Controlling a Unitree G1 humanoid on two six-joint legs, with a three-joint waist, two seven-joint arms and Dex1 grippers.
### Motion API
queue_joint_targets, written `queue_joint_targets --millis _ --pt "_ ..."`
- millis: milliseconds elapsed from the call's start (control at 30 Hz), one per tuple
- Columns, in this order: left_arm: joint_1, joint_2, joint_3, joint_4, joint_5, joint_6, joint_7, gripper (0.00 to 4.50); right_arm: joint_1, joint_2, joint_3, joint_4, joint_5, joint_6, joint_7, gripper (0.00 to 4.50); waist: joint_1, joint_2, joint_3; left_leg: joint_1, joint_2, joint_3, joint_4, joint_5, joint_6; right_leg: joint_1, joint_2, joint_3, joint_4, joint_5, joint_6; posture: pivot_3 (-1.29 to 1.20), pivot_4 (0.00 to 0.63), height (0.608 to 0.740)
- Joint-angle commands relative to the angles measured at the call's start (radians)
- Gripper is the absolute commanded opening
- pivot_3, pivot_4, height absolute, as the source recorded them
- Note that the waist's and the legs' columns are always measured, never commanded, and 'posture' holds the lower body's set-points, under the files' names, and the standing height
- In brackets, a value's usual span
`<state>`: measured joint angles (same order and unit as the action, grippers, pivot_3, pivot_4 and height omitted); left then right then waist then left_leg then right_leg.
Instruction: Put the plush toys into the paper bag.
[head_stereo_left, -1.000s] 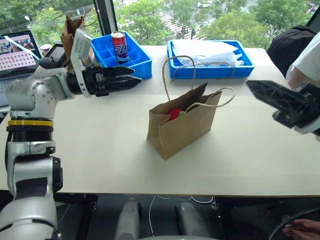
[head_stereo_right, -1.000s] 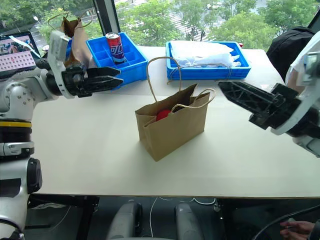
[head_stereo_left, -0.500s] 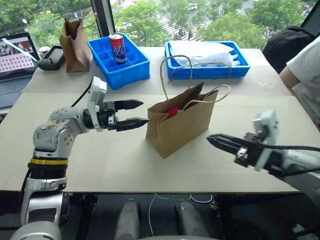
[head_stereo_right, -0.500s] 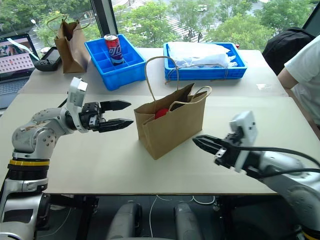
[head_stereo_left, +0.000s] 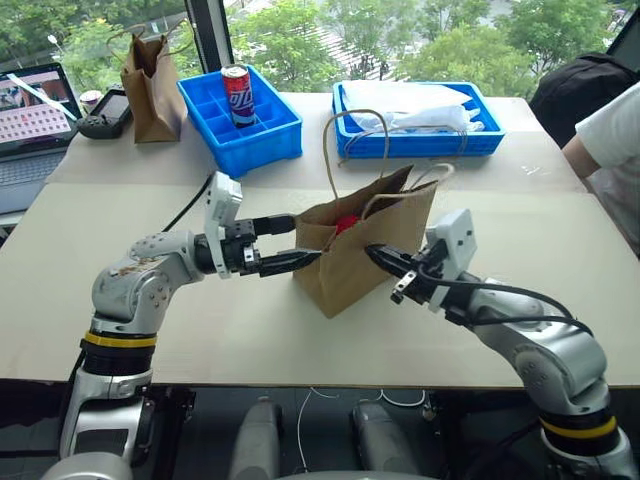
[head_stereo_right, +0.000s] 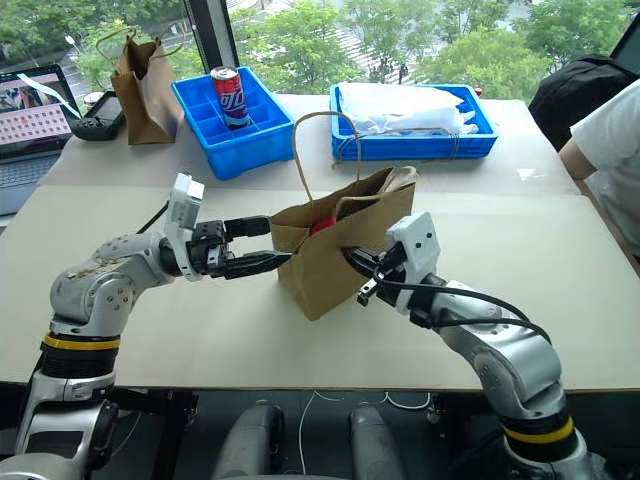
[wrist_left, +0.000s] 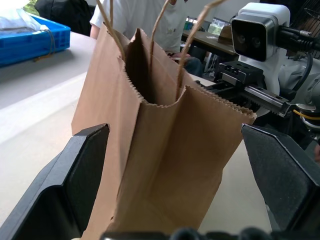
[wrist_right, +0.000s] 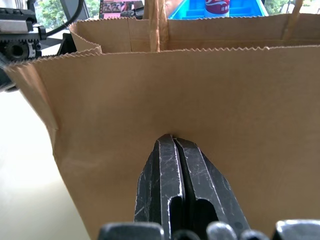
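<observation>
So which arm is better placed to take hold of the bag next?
Probably the left. Its gripper stands open with the fingers on either side of the bag's narrow end. The right gripper is shut, its tips against the bag's broad face.

Table (head_stereo_left: 200, 330) (bags (head_stereo_left: 370, 250), blue trays (head_stereo_left: 240, 125))

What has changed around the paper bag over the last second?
Both arms came down and inward to the paper bag. The left gripper, open, now straddles its end; the right gripper has shut, its tips against the bag's front. The bag stayed put, red plush toy inside.
</observation>
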<state>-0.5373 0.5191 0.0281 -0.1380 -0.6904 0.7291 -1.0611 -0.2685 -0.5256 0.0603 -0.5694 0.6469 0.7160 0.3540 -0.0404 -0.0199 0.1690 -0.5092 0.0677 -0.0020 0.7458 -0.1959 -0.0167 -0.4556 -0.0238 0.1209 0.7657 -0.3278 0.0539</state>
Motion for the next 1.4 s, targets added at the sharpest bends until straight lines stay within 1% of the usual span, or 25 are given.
queue_joint_targets --millis 33,200,333,467,500,533,567,600,767,800,867,967,1067,1133,1233,1333,1400 --pt "0.004 -0.006 -0.01 -0.055 -0.034 0.025 0.012 4.5 -0.015 0.03 0.001 -0.009 -0.029 -0.028 0.001 0.07 0.0 0.0 0.0 0.0 0.0 0.0 0.0 0.0 0.0 0.0 0.0 0.0 0.0 0.0 0.0 0.0 0.15 0.665" --pt "0.002 -0.029 -0.025 -0.059 -0.037 0.028 0.039 4.5 -0.026 0.071 0.016 0.005 -0.058 -0.02 0.005 0.07 0.0 0.0 0.0 0.0 0.0 0.0 0.0 0.0 0.0 0.0 0.0 0.0 0.0 0.0 0.0 0.0 0.15 0.665" --pt "-0.008 -0.03 -0.045 -0.019 0.009 0.028 0.075 4.5 -0.026 0.089 0.016 0.01 -0.071 -0.015 0.011 0.07 -0.002 0.0 0.0 0.0 0.0 0.0 0.0 0.0 0.0 0.0 0.0 0.0 0.0 0.0 0.0 0.0 0.15 0.665" --pt "-0.016 -0.026 -0.059 0.024 0.05 -0.007 0.074 3.51 -0.021 0.093 0.007 0.011 -0.082 -0.012 0.012 0.0 -0.002 0.0 0.0 0.0 0.0 0.0 0.0 0.0 0.0 0.0 0.0 0.0 0.0 0.0 0.0 0.0 0.15 0.665" --pt "-0.021 -0.029 -0.057 0.032 0.051 -0.009 0.073 3.03 -0.02 0.092 0.002 0.01 -0.084 -0.01 0.011 0.0 -0.002 0.0 0.0 0.0 0.0 0.0 0.0 0.0 0.0 0.0 0.0 0.0 0.001 0.0 0.0 0.0 0.15 0.665" --pt "-0.026 -0.032 -0.054 0.039 0.051 -0.01 0.074 2.77 -0.02 0.092 -0.002 0.009 -0.084 -0.009 0.01 0.0 -0.002 0.0 0.0 0.0 0.0 0.0 0.0 0.0 0.0 0.0 0.0 0.0 0.0 0.0 0.0 0.0 0.15 0.665" --pt "-0.032 -0.033 -0.055 0.046 0.054 -0.017 0.07 2.37 -0.019 0.09 -0.008 0.007 -0.084 -0.007 0.008 0.0 -0.002 0.0 0.0 0.0 0.0 0.0 0.0 0.0 0.0 0.0 0.0 0.0 0.001 0.0 0.0 0.0 0.15 0.665" --pt "-0.044 -0.039 -0.055 0.058 0.06 -0.027 0.069 2.07 -0.016 0.092 -0.017 0.004 -0.082 -0.006 0.002 0.0 -0.002 0.0 0.0 0.0 0.0 0.0 0.0 0.0 0.0 0.0 0.0 0.0 0.0 0.0 0.0 0.0 0.15 0.665" --pt "-0.098 -0.064 -0.059 0.117 0.085 -0.054 0.073 0.23 0.005 0.095 -0.055 -0.022 -0.071 0.009 -0.026 0.0 0.002 0.0 0.0 0.0 0.0 0.0 0.0 0.0 0.0 0.0 0.0 0.0 0.0 0.0 0.0 0.0 0.15 0.665" --pt "-0.106 -0.066 -0.058 0.126 0.086 -0.061 0.065 0.08 0.014 0.089 -0.068 -0.034 -0.063 0.015 -0.027 0.0 0.002 0.0 0.0 0.0 0.0 0.0 0.0 0.0 0.0 0.0 0.0 0.0 0.0 0.0 0.0 0.0 0.15 0.665" --pt "-0.129 -0.061 -0.057 0.149 0.09 -0.077 0.036 0.08 0.055 0.055 -0.119 -0.073 -0.028 0.043 -0.014 0.0 0.002 0.0 0.0 0.0 0.0 0.0 0.0 0.0 0.0 0.0 0.0 0.0 0.0 0.0 0.0 0.0 0.15 0.665" --pt "-0.169 -0.044 -0.051 0.199 0.102 -0.115 -0.018 0.08 0.148 -0.036 -0.212 -0.129 0.031 0.115 0.021 0.0 0.006 0.0 0.0 -0.001 0.0 0.0 0.0 0.0 0.0 0.0 0.0 0.0 -0.001 0.0 0.0 0.0 0.15 0.665" --pt "-0.211 0.007 -0.066 0.279 0.134 -0.196 -0.147 0.08 0.289 -0.158 -0.324 -0.161 0.044 0.181 0.068 0.0 0.008 0.0 0.0 -0.001 -0.001 0.0 0.0 0.0 0.0 0.0 0.0 0.0 0.0 0.0 0.0 0.0 0.15 0.665" --pt "-0.235 0.034 -0.074 0.332 0.148 -0.255 -0.238 0.08 0.379 -0.21 -0.389 -0.16 0.03 0.185 0.099 0.0 0.009 0.0 0.0 0.0 -0.001 0.0 0.0 0.0 0.0 0.0 0.0 0.0 0.0 0.0 0.0 0.0 0.15 0.665" --pt "-0.278 0.06 -0.077 0.407 0.148 -0.335 -0.39 0.08 0.492 -0.252 -0.492 -0.135 0.007 0.158 0.14 0.0 0.004 0.0 0.0 0.0 -0.001 0.0 -0.001 0.0 0.0 0.0 0.0 0.0 -0.001 -0.001 0.0 0.0 0.15 0.665" --pt "-0.299 0.085 -0.099 0.457 0.163 -0.412 -0.529 0.08 0.525 -0.275 -0.548 -0.115 -0.005 0.143 0.169 0.0 -0.002 0.0 0.0 0.0 -0.001 0.0 0.0 0.0 0.0 0.0 0.0 0.0 -0.001 -0.003 0.003 0.0 0.15 0.665" --pt "-0.309 0.1 -0.121 0.482 0.144 -0.428 -0.552 0.08 0.523 -0.284 -0.56 -0.109 -0.009 0.143 0.179 0.0 -0.005 0.0 0.0 0.0 0.0 0.0 0.0 0.0 0.0 0.0 0.0 0.0 -0.001 -0.003 0.004 0.0 0.15 0.665"
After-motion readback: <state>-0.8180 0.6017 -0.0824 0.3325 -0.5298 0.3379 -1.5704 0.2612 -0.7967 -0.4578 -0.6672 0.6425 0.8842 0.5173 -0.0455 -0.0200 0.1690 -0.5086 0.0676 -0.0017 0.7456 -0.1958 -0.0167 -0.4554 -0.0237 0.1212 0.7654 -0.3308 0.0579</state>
